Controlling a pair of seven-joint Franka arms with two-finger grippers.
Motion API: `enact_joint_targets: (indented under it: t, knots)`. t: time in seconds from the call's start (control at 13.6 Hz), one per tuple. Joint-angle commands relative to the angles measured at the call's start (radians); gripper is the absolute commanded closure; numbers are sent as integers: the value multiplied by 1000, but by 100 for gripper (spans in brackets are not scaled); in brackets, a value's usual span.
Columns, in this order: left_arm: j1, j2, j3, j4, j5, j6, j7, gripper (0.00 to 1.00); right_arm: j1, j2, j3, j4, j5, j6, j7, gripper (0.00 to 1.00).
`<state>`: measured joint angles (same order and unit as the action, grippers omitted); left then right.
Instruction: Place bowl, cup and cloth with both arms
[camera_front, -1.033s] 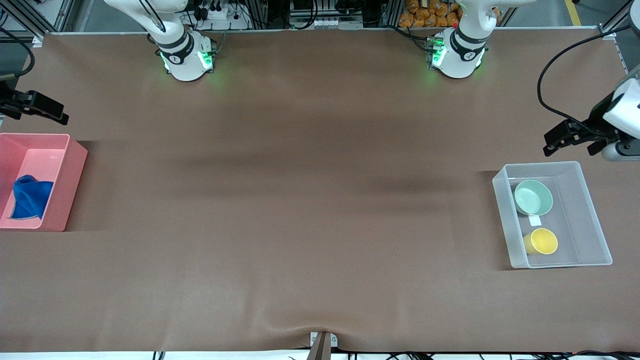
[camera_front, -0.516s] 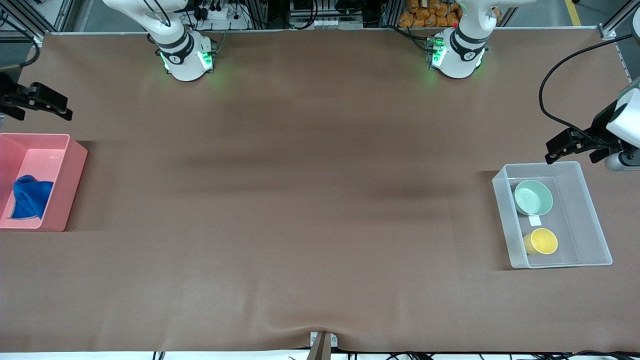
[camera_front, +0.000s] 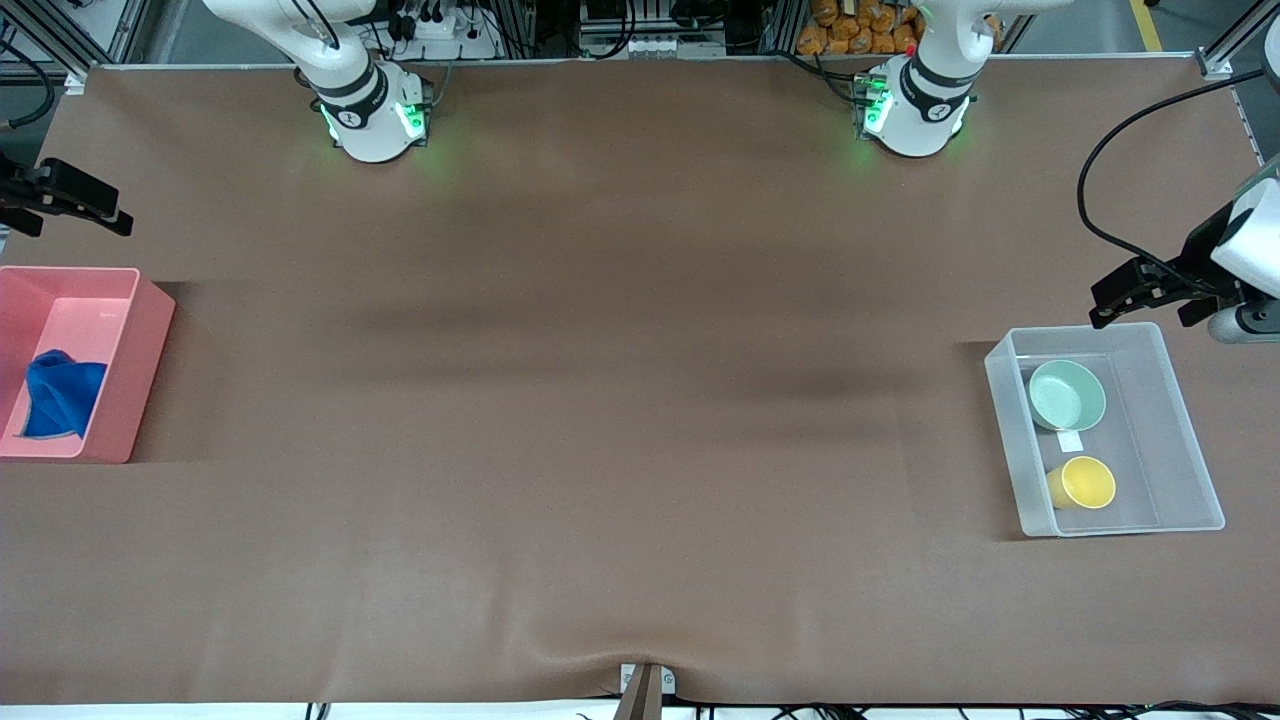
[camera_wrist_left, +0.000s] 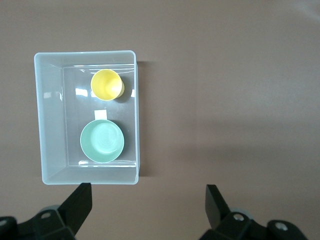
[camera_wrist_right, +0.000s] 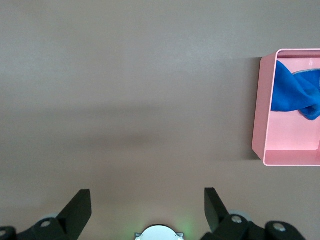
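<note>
Though binned: one bowl (camera_front: 1067, 394), one cup (camera_front: 1085, 482) (one cloth (camera_front: 60, 394))

White jointed arms (camera_front: 930, 70), black bands, green base lights, dark cables.

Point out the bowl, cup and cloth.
bowl (camera_front: 1067, 394), front view, centre of its inside.
cup (camera_front: 1087, 482), front view, yellow inside by the rim.
cloth (camera_front: 62, 394), front view, middle of the blue folds.

bowl (camera_front: 1067, 394), cup (camera_front: 1086, 482), cloth (camera_front: 60, 393), apparently binned
</note>
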<state>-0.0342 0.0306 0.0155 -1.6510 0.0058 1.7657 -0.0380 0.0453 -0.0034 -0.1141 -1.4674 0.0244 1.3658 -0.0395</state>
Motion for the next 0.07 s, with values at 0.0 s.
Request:
enact_joint_targets:
  t: [0.0]
  knots:
    - [-6, 8, 6, 20, -12, -20, -3, 0, 5, -35, -13, -39, 11, 10, 23, 0]
